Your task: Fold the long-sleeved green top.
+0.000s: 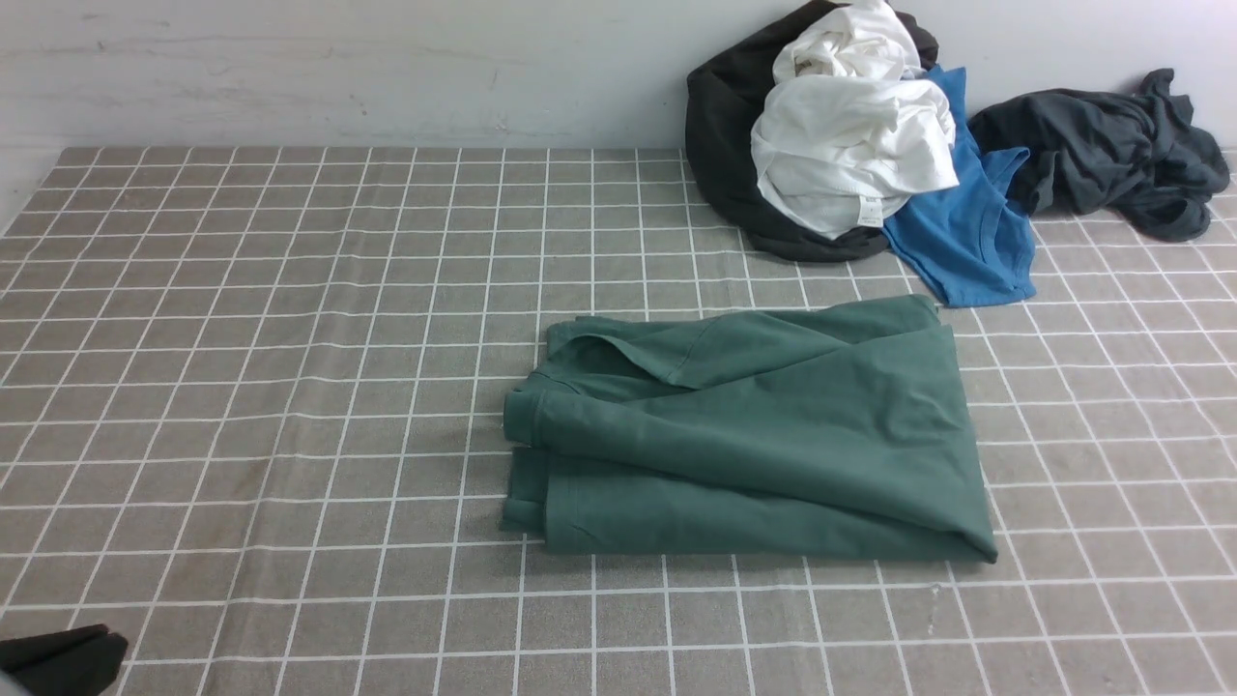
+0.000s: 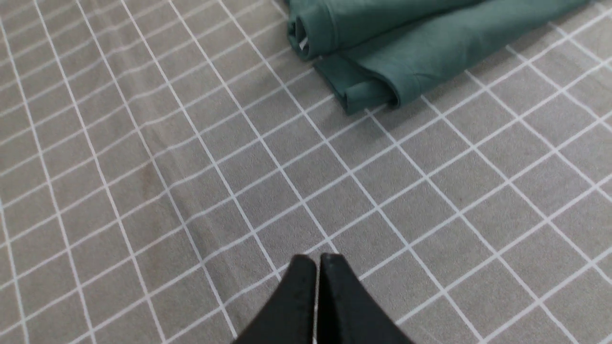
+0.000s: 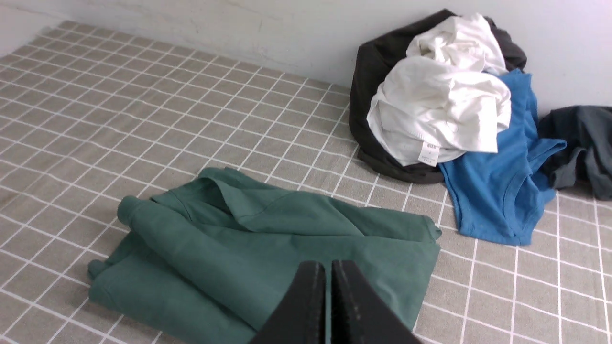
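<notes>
The green long-sleeved top lies folded into a compact bundle on the checked cloth, a little right of the middle. Its rolled edges and cuffs face left; they also show in the left wrist view and the right wrist view. My left gripper hovers over bare cloth, well clear of the top, jaws pressed together and empty. Only its dark tip shows at the front view's near left corner. My right gripper is raised above the top's near side, jaws together, holding nothing; the front view does not show it.
A pile of clothes sits against the back wall at the right: a black garment, a white one on top, a bright blue shirt and a dark grey garment. The grey checked tablecloth stretches to the left.
</notes>
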Robot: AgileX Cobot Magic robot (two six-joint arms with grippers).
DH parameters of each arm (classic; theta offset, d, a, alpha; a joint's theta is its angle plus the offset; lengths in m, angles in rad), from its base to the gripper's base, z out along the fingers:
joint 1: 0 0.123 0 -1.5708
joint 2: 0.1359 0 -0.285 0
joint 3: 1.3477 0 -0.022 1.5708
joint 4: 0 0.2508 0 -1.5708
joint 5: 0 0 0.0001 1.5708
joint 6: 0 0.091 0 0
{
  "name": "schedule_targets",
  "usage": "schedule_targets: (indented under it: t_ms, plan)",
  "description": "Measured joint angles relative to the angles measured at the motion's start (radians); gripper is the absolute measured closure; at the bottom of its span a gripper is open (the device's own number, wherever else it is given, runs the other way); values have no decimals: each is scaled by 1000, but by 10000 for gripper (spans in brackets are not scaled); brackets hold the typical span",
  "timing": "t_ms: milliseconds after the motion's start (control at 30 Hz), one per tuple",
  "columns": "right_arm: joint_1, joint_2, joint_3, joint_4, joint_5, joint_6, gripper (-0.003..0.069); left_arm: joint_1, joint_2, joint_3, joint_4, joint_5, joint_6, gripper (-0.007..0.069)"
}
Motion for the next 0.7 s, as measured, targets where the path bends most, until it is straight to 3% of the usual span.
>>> schedule_targets:
  t_ms: [233,700]
  plan:
    - [0,-155,36,53,-13,-78,671,0,-182,23,16,0,6,631]
    - [0,-193,43,74,-12,-81,673,0,-203,23,16,26,6,631]
